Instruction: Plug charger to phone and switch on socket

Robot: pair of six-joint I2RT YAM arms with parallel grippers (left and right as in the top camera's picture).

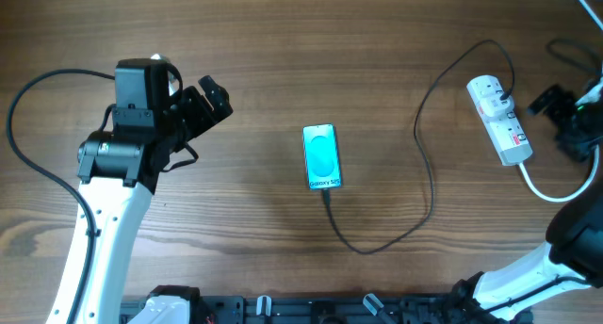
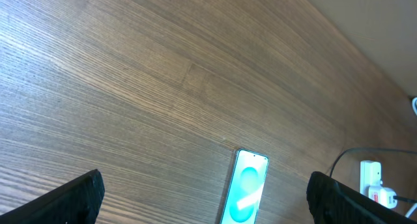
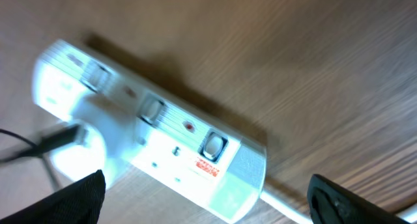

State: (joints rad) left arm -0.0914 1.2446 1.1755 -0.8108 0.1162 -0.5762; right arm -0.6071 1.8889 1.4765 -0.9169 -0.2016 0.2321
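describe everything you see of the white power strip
The socket is a white plastic strip lying flat and slanted at the right of the wooden table. The blurred right wrist view shows rocker switches, small red marks and a label. A white adapter is plugged into its far end, the black charger cable running from it. A thick white cord leaves the near end.

The wooden table (image 1: 283,41) carries the phone (image 1: 322,157) well right of the left claw (image 1: 219,100), the charger (image 1: 430,183), and the socket (image 1: 499,120) just beside the right claw (image 1: 542,103).
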